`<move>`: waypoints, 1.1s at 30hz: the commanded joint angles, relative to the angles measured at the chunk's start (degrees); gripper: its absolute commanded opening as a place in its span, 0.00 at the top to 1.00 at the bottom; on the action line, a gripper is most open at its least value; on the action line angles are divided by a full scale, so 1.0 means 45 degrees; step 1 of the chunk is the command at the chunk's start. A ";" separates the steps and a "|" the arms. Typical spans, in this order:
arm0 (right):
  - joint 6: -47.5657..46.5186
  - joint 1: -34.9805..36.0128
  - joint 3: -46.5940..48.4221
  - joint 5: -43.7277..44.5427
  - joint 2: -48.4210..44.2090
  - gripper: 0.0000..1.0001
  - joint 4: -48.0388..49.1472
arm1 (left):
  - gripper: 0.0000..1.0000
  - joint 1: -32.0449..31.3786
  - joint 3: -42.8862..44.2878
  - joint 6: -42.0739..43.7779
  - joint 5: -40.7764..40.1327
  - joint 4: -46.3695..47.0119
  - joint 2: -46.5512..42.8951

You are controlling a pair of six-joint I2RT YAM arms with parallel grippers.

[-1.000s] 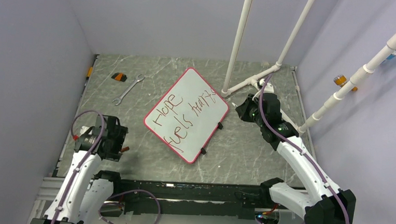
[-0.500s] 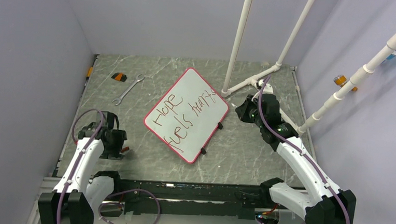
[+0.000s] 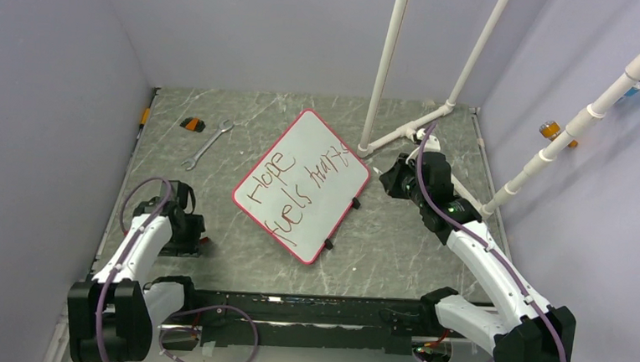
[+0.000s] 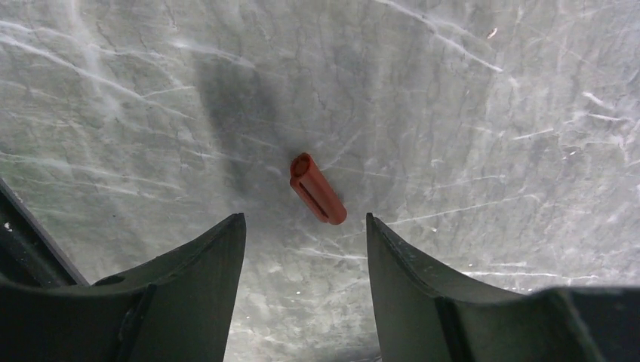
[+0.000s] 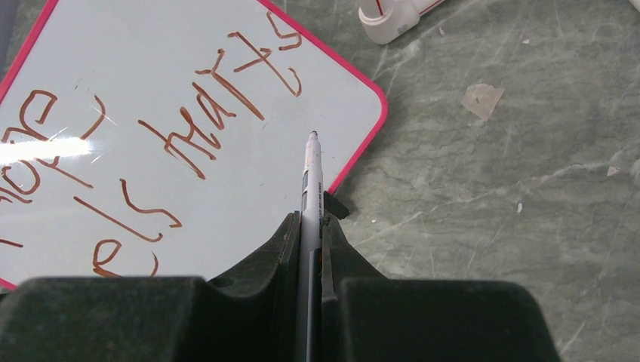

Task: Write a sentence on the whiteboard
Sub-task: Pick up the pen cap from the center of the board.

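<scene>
At the left edge of the surface (image 3: 236, 256), the left pincer (image 3: 184, 228) hangs low over a small red cap (image 4: 318, 188), its jaws apart and nothing between them; from its wrist view the left pincer (image 4: 303, 226) has the cap lying aslant just ahead of the fingertips, open end turned away. Farther back on that side a wrench (image 3: 208, 143) lies close beside a small orange-and-black thing. Toward the middle sits the whiteboard (image 3: 319, 143), flat and turned at an angle, and the sentence (image 3: 297, 192) on it runs in two red-brown lines, something like "Hope fuels hearts". Just beside the board's right corner is the right pincer (image 3: 388, 175), clamped on a marker (image 5: 311, 188) that points out past the jaws over the corner of the whiteboard (image 5: 249, 158), below the last word of the sentence (image 5: 230, 94); whether the tip touches the board I can't tell from where I stand. To my eye the writing looks finished and the step in hand is fetching the cap. Next, I'd judge, the left pincer must drop around the cap, square up to its slant, close on it, then carry it to meet the marker's tip.
</scene>
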 commanded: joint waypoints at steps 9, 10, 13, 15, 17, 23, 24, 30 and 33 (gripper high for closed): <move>-0.0198 0.0246 0.0014 0.0419 0.0067 1.00 0.0475 | 0.46 0.0448 -0.0036 -0.0201 -0.0666 0.0961 0.1073; -0.0189 0.0275 0.0015 0.0419 0.0057 1.00 0.0489 | 0.50 0.0476 -0.0018 -0.0123 -0.0687 0.1045 0.1215; -0.0193 0.0340 -0.0010 0.0419 0.0084 1.00 0.0521 | 0.60 0.0509 -0.0044 0.0193 -0.0637 0.1510 0.1745; -0.0215 0.0377 -0.0010 0.0443 0.0103 1.00 0.0508 | 0.64 0.0506 -0.0104 0.0330 -0.0435 0.1852 0.2224; -0.0218 0.0403 -0.0010 0.0492 0.0080 1.00 0.0476 | 0.67 0.0506 -0.0236 0.0453 -0.0226 0.2270 0.2546; -0.0237 0.0419 -0.0048 0.0539 0.0068 1.00 0.0465 | 0.81 0.0510 -0.0624 0.0949 -0.0191 0.3268 0.2637; -0.0247 0.0411 -0.0035 0.0537 0.0062 1.00 0.0465 | 0.86 0.0511 -0.0662 0.1146 -0.0215 0.3373 0.2468; -0.0413 0.0421 -0.0044 -0.0199 -0.0118 1.00 0.0616 | 1.00 0.0506 -0.0919 0.2027 -0.0674 0.3719 0.0661; -0.0537 0.0420 -0.0074 -0.0859 -0.0171 1.00 0.0865 | 1.00 0.0511 -0.0891 0.2486 -0.1035 0.3500 -0.0433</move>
